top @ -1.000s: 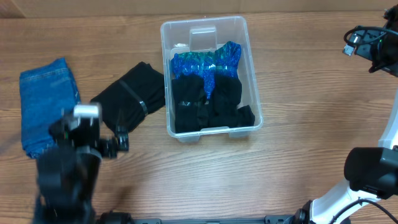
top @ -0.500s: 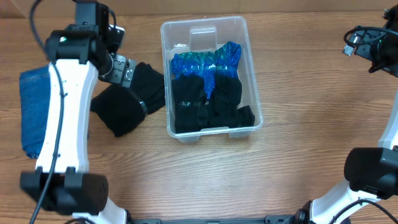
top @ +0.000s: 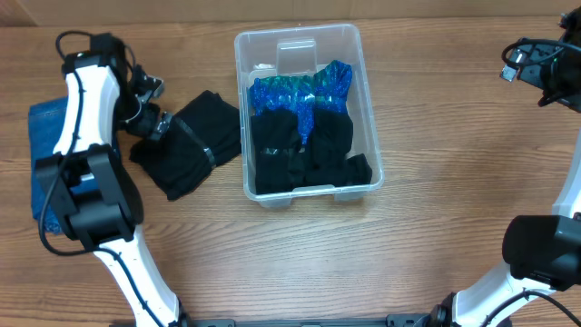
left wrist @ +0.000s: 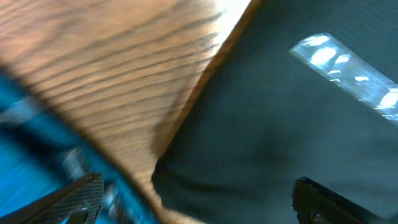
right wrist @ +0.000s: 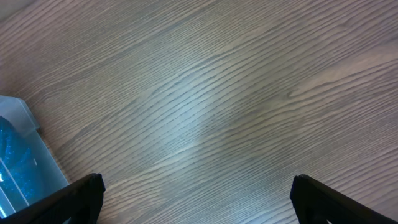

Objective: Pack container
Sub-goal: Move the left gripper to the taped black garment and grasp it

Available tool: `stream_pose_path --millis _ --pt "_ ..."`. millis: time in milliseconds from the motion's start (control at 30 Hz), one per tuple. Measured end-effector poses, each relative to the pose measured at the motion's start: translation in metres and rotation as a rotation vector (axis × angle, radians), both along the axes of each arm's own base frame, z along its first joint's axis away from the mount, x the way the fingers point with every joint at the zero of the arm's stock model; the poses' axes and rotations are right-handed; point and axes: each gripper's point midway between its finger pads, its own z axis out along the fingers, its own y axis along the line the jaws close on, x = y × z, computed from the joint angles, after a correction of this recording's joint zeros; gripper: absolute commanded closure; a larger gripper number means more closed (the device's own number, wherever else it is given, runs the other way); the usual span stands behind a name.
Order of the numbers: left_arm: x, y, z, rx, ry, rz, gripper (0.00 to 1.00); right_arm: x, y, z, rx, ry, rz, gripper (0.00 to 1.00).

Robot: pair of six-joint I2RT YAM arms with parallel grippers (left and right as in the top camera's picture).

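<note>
The clear plastic container (top: 363, 100) stands at the table's middle back, holding black garments (top: 304, 150) and a shiny blue-green one (top: 300, 91). Its corner shows in the right wrist view (right wrist: 25, 158). A folded black garment (top: 191, 145) lies left of it, and folded blue jeans (top: 41, 173) lie further left. My left gripper (top: 145, 113) is open, low over the black garment's left edge (left wrist: 298, 118), between it and the jeans (left wrist: 37, 143). My right gripper (right wrist: 196, 199) is open and empty over bare table at the far right.
The wooden table (top: 436, 227) surrounds everything. The left arm (top: 82, 109) reaches over the jeans. The right arm's base (top: 540, 250) sits at the lower right.
The left arm swung from the front left to the back, then came down and left over the black garment's left edge. The right arm has not moved.
</note>
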Motion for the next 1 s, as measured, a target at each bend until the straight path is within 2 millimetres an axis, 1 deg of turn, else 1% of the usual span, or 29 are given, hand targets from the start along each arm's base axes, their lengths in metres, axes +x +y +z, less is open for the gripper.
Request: stream_pose_path --millis 67,133,267,367,433,500,633,733,767,800,833,867,900,1000 --pt "0.003 -0.002 -0.019 -0.071 0.009 -0.035 0.0 0.0 0.0 0.0 0.0 0.001 0.001 0.0" --pt "0.009 -0.011 -0.031 -0.117 -0.002 -0.091 0.0 0.0 0.0 0.0 0.0 0.0 0.0 0.0" --pt "0.027 -0.026 -0.029 -0.154 -0.075 -0.204 0.0 0.0 0.0 0.0 -0.001 0.0 0.001 0.0" --pt "0.033 -0.04 -0.028 -0.169 -0.099 -0.278 0.0 0.0 0.0 0.0 0.0 0.0 0.001 0.0" --pt "0.034 -0.046 -0.028 -0.18 -0.105 -0.311 0.0 0.0 0.0 0.0 0.0 0.0 0.0 0.0" --pt "0.035 -0.048 -0.028 -0.183 -0.11 -0.332 0.0 0.0 0.0 0.0 0.0 0.0 0.0 0.0" --pt "0.024 -0.052 -0.042 -0.202 -0.082 -0.361 0.0 0.0 0.0 0.0 -0.001 0.001 0.0 0.0" --pt "0.024 -0.054 -0.047 -0.213 -0.097 -0.369 0.0 0.0 0.0 0.0 0.0 0.0 0.001 0.0" --pt "0.024 -0.054 -0.047 -0.215 -0.102 -0.371 0.02 0.0 0.0 0.0 0.0 0.0 0.0 0.0" --pt "0.024 -0.054 -0.048 -0.216 -0.111 -0.372 0.21 0.0 0.0 0.0 0.0 0.0 0.0 0.0" --pt "0.023 -0.054 -0.048 -0.218 -0.117 -0.373 0.32 0.0 0.0 0.0 0.0 0.0 -0.001 0.0" --pt "0.022 -0.055 -0.048 -0.223 -0.12 -0.373 0.54 0.0 0.0 0.0 -0.001 0.0 0.0 0.0" --pt "0.018 -0.058 -0.049 -0.244 -0.111 -0.378 0.81 0.0 0.0 0.0 0.0 0.0 0.001 0.0" --pt "0.015 -0.06 -0.046 -0.243 -0.112 -0.386 0.89 0.0 0.0 0.0 0.0 0.0 0.0 0.0"
